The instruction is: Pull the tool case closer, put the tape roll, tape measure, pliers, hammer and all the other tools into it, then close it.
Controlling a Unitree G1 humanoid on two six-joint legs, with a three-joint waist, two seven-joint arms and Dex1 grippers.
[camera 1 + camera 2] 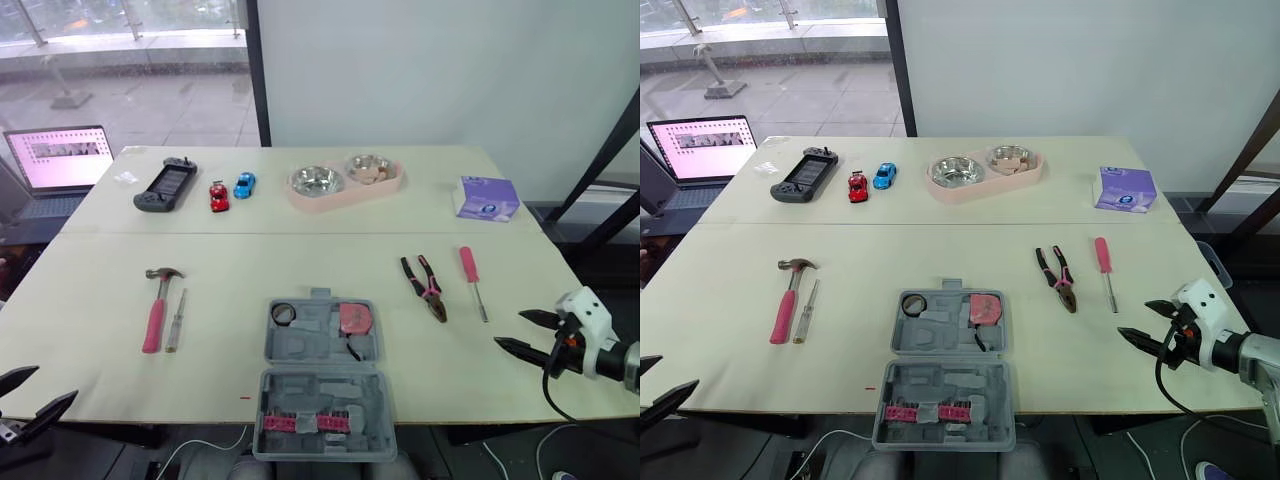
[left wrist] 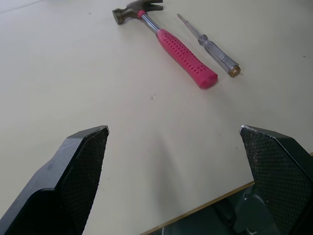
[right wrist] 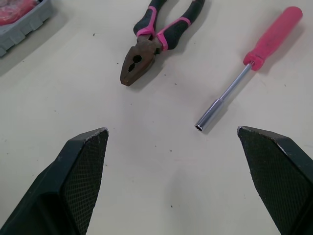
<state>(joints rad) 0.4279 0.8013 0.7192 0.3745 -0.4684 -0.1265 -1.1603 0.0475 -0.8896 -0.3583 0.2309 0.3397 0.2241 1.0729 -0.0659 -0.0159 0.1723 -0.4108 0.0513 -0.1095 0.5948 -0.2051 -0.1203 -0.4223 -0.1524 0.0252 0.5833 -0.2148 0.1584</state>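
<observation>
Both pincers are held wide apart and empty: left pincer [image 2: 173, 139] low at the near left edge of the bench [image 1: 100, 370], right pincer [image 1: 508, 329] at the near right edge.

The tool case [image 1: 305, 340] lies open at the near middle. Tape roll [image 1: 284, 313] and tape measure [image 1: 354, 318] are seen in its far half.

Risks:
- The case's near half appears to overhang the bench edge. It could be tipped off if pulled closer or loaded.
- The hammer [image 1: 155, 312] lies touching or just beside a tester screwdriver [image 1: 176, 320], so the tester could be knocked and rolled.
- The pliers [image 1: 426, 288] and pink nut driver [image 1: 472, 280] lie flat and thin, so a slipped pinch is likely.
- The lid could be blocked by a badly seated hammer.

Unclear:
- Whether roll and measure are fully seated.
- The dark item below the measure.
- The left pincer is cut off at the head-view corner.
</observation>
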